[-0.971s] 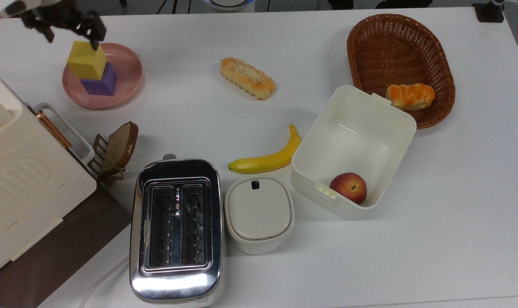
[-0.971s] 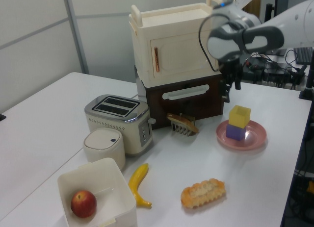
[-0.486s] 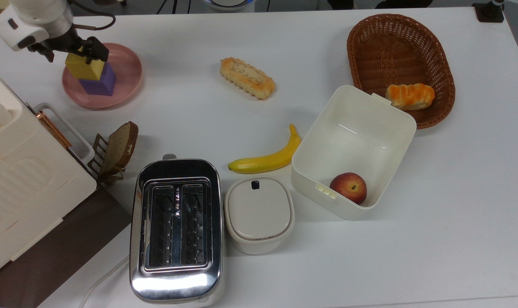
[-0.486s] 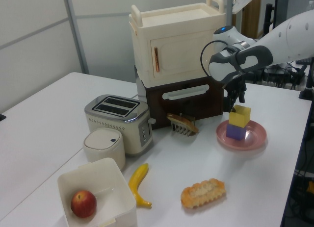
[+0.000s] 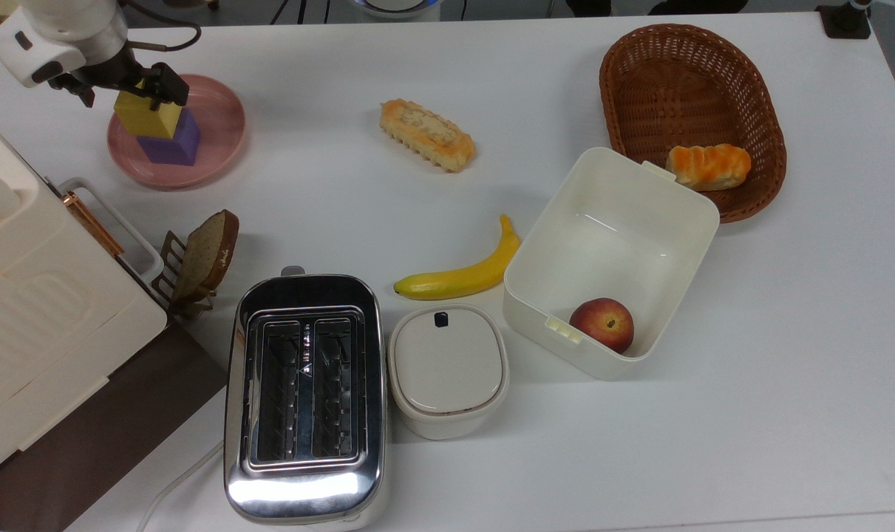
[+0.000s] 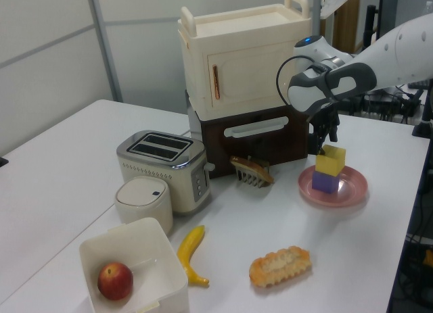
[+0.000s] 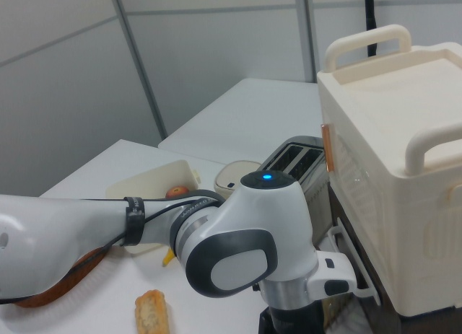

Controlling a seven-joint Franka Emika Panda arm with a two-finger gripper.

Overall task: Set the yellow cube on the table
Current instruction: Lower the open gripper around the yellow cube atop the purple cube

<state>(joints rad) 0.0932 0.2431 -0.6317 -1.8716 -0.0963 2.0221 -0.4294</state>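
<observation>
Fingers [image 5: 168, 83] of the gripper [image 5: 126, 83] stand apart at the top of the yellow cube [image 5: 148, 115], one over it and the other off beyond its side, and I cannot tell whether the pads touch its faces. The cube sits on top of a purple cube [image 5: 171, 140], and the pair stands on a pink plate [image 5: 211, 148] at the far left of the top view, in front and to the right of the cream cabinet [image 6: 237, 63] in the left view. The step in hand, as I judge it, is taking hold of the upper block alone. Doing it well means closing squarely on two opposite flat faces, high enough that the fingertips stay clear of the purple block beneath, and lifting straight up so the lower block is not dragged or tipped off the plate. Bare table [image 5: 321, 185] lies just to the right of the plate in the top view, before the bread roll [image 5: 427, 135], and looks a fair spot to set it down flat, releasing only once its base rests on the surface.
</observation>
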